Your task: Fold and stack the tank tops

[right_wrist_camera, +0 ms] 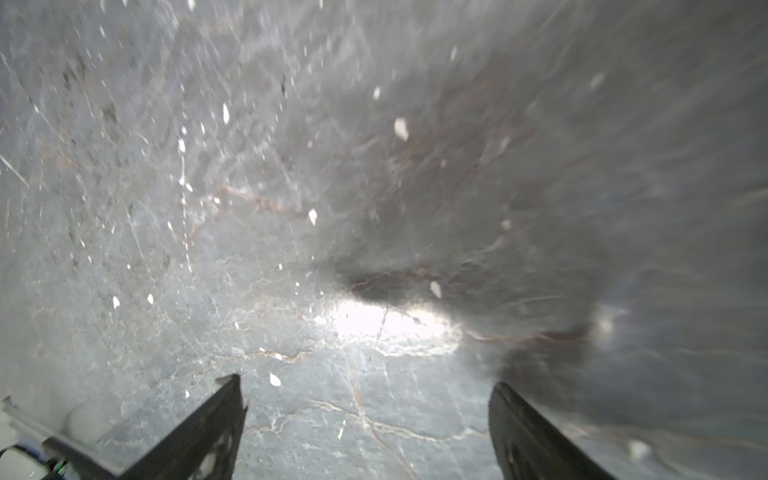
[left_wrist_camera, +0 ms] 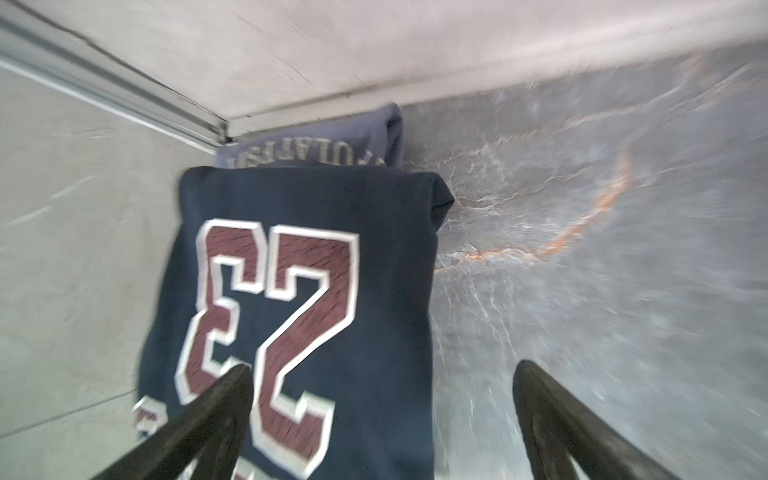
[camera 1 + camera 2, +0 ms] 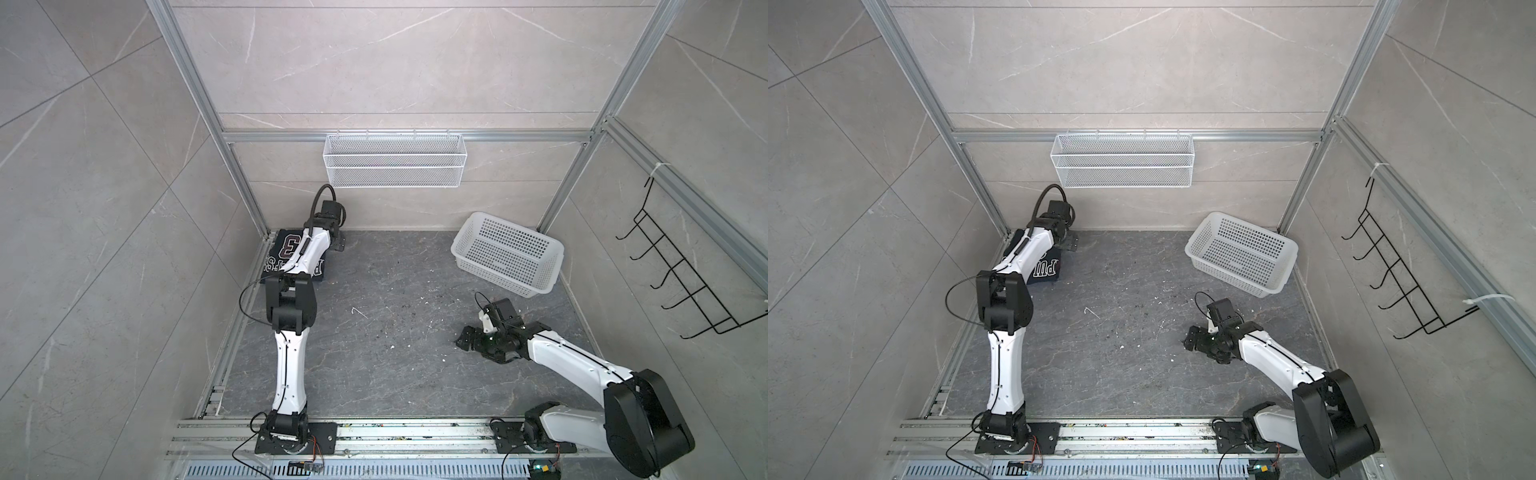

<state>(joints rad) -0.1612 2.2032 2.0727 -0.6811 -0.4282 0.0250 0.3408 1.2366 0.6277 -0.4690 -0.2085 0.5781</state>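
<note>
Here, in the far left corner of the grey marbled table (image 3: 374, 353), the folded dark navy cloth tank top (image 2: 299, 199) is lying on the folded slate-blue cloth tank top (image 2: 386, 129), whose edge is peeking out toward the corner. The navy one is showing a maroon, white-edged "23"; the slate-blue top's pale lettering is too blurred to read. The white-and-black left arm (image 3: 309, 249) is stretching across the stack in both top views, hiding much of it. The left jaws are spreading wide above the stack's edge, holding nothing.

Farther right, a white wire-mesh basket (image 3: 394, 166) is hanging on the back rail. A white perforated plastic basket (image 3: 507, 253) is sitting near the far right corner. The right jaws are gaping wide over bare table. A black wire hook rack (image 3: 690, 268) is hanging on the right wall.
</note>
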